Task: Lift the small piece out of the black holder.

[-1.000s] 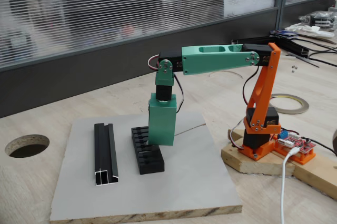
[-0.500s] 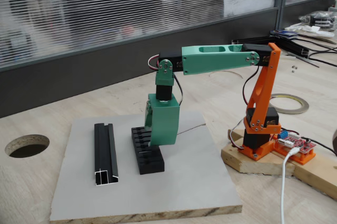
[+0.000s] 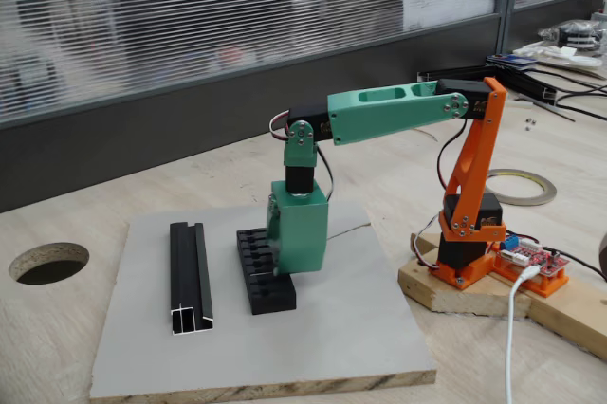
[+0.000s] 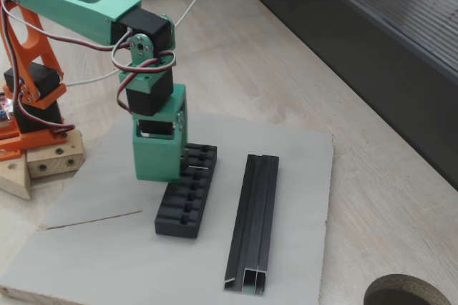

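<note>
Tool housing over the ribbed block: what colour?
Green, with a black servo above it. The tool shows best in a fixed view, down at the black holder.

In a fixed view, the black holder (image 3: 265, 271) lies mid-frame on the board (image 3: 332, 328), the channel profile (image 3: 190, 276) left of it, the arm's base (image 3: 469, 252) at right.

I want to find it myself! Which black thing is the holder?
Look at the grey board on the wooden table. Right under the green gripper lies the black holder, a short ribbed block. The other black thing, the long rail, is smooth with silvery ends.
</note>
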